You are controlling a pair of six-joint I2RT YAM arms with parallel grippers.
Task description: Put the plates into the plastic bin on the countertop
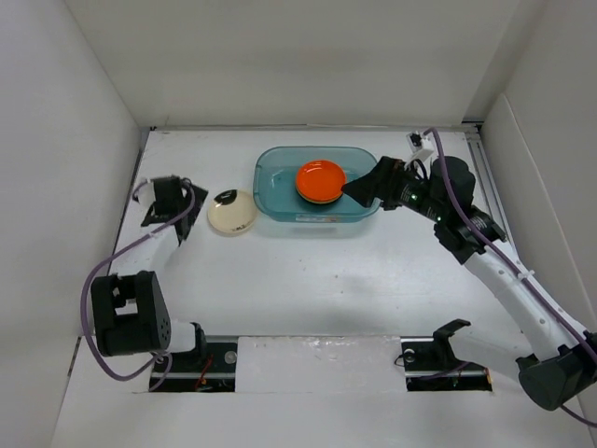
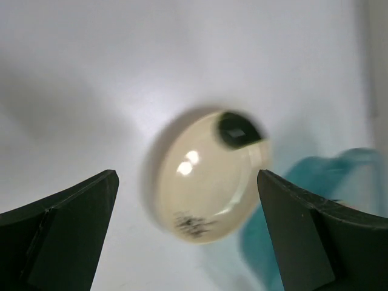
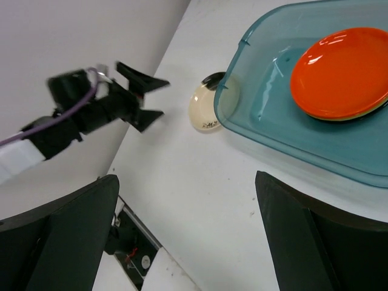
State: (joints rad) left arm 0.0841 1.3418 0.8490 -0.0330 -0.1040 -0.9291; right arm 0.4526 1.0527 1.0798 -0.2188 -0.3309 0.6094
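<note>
The teal plastic bin (image 1: 280, 201) stands at the middle back of the white countertop (image 1: 326, 280). In it lies a stack of plates with an orange plate (image 1: 320, 180) on top; green and dark edges show beneath it in the right wrist view (image 3: 342, 73). A cream plate (image 1: 231, 213) lies on the countertop just left of the bin, with a black patch on its far side. My left gripper (image 1: 187, 207) is open and empty, left of the cream plate (image 2: 209, 182). My right gripper (image 1: 359, 189) is open and empty over the bin's right part.
White panels wall the countertop on the left, back and right. The bin's left rim almost touches the cream plate (image 3: 206, 109). The bin's corner shows in the left wrist view (image 2: 339, 182). The arm bases sit at the near edge.
</note>
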